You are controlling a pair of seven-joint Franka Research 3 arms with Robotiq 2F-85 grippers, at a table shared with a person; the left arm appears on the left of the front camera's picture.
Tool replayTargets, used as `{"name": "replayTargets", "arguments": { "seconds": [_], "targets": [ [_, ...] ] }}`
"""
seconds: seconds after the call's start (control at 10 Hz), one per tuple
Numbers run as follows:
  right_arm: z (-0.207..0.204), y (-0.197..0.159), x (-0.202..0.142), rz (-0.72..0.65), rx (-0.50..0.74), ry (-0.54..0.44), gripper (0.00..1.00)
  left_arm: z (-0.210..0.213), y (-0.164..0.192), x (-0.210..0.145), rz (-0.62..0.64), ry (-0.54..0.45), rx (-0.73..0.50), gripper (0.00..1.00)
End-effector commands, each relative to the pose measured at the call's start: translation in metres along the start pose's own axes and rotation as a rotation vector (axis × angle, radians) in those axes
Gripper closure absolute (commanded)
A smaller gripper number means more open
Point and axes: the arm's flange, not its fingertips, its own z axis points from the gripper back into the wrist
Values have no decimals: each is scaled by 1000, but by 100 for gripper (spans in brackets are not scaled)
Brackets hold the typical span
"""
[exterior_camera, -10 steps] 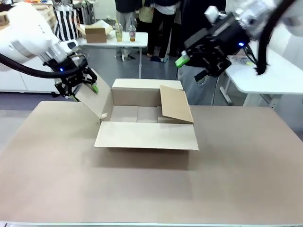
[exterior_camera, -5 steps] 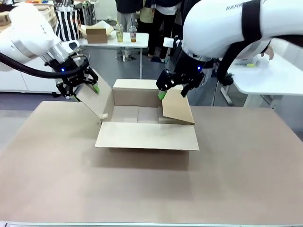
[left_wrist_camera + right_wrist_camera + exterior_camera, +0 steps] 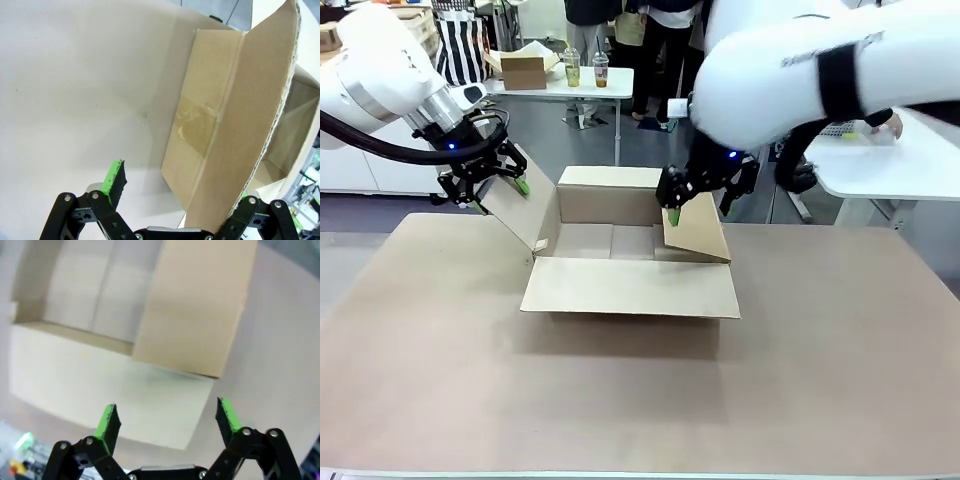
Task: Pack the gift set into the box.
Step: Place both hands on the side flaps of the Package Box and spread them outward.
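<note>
Box (image 3: 630, 287) open on bench (image 3: 620, 400), L hand (image 3: 495, 190) spread astride L flap (image 3: 235, 100), R hand (image 3: 167, 417) spread above R flap (image 3: 197, 305).

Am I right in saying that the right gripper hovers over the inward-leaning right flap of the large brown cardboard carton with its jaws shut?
Not quite: the jaws are open. In the right wrist view, the right gripper has its green pads spread wide apart above the flap of the large brown cardboard carton. The rest is right.
</note>
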Motion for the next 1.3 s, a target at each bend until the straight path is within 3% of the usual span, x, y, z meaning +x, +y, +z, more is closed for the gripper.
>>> {"name": "replayTargets", "arguments": {
  "seconds": [0.0,0.3,0.6,0.9,1.2],
  "targets": [
    [-14,45,45,-66,-95,111,0,2,-1,-1,12,-6,22,0],
    [-42,65,63,-177,-192,60,0,2,-1,-1,12,-6,22,0],
    [-90,84,95,-98,-351,91,0,2,-1,-1,12,-6,22,0],
    [-113,74,112,-97,-470,116,0,2,-1,-1,12,-6,22,0],
    [-105,56,110,-124,-529,113,0,2,-1,-1,12,-6,22,0]
  ]
}}
